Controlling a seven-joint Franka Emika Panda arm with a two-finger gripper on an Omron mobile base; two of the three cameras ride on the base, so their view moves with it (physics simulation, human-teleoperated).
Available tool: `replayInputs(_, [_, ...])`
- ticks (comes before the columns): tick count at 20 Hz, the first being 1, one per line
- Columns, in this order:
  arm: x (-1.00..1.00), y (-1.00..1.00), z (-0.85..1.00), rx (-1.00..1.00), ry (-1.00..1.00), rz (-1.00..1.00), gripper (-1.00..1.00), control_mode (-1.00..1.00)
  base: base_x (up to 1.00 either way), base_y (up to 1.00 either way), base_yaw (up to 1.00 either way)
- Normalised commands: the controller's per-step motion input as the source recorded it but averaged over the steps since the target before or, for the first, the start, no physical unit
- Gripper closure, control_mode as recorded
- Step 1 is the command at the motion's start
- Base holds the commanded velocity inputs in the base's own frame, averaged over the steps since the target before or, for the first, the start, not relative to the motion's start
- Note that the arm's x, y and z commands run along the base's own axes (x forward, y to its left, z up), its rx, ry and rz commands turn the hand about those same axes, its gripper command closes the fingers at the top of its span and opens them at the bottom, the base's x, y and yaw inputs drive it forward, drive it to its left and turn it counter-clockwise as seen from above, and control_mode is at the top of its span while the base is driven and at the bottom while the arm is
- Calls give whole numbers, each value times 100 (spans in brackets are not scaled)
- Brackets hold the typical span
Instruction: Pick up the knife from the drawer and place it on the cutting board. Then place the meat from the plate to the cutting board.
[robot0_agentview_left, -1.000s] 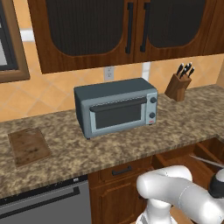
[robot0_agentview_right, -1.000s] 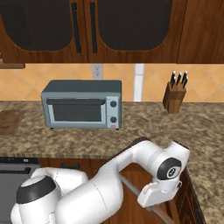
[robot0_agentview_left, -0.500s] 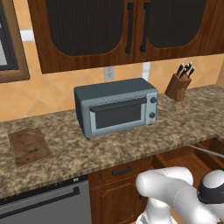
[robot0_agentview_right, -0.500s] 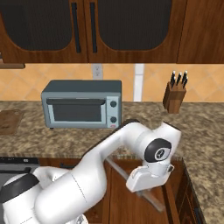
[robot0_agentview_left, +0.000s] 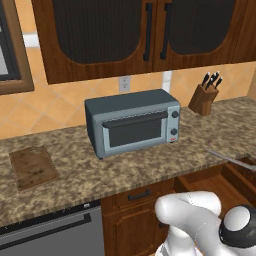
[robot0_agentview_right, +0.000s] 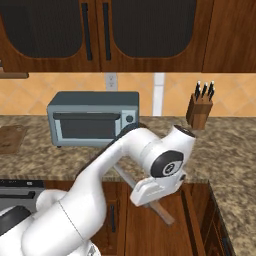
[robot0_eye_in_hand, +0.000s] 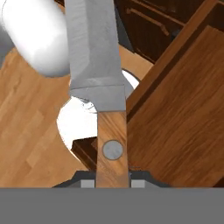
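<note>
My gripper (robot0_eye_in_hand: 113, 183) is shut on the brown wooden handle of the knife (robot0_eye_in_hand: 97, 61), whose broad silvery blade runs straight away from the hand. It hangs above the open reddish-brown drawer (robot0_eye_in_hand: 183, 127). From the left, the thin blade of the knife (robot0_agentview_left: 229, 158) pokes out over the counter's front edge above the drawer (robot0_agentview_left: 215, 182). From the right, the knife (robot0_agentview_right: 125, 176) slants up to the left behind the gripper (robot0_agentview_right: 156, 201), over the drawer (robot0_agentview_right: 145, 235). The dark mottled cutting board (robot0_agentview_left: 33, 167) lies flat at the counter's far left, also at the left edge of the right view.
A grey toaster oven (robot0_agentview_left: 132, 122) stands mid-counter between board and drawer. A wooden knife block (robot0_agentview_left: 204, 97) with black handles sits at the back right. Dark wall cabinets (robot0_agentview_left: 150, 35) hang above. A dishwasher front (robot0_agentview_left: 50, 235) lies below the board.
The hand has risen out of the drawer with the knife held, and the blade now pokes up over the counter edge. The forearm swung up and left.
</note>
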Motion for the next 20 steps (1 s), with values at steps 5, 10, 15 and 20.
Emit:
replayInputs(5, [25, 66, 17, 0, -18, 1, 100, -100, 0, 0, 0])
replayInputs(10, [3, 42, 5, 0, -19, 4, 100, 100, -8, 24, 7])
replayInputs(15, [0, 0, 0, 0, 0, 0, 100, 100, -27, 62, 25])
replayInputs(20, [0, 0, 0, 0, 0, 0, 100, 100, 42, 100, 11])
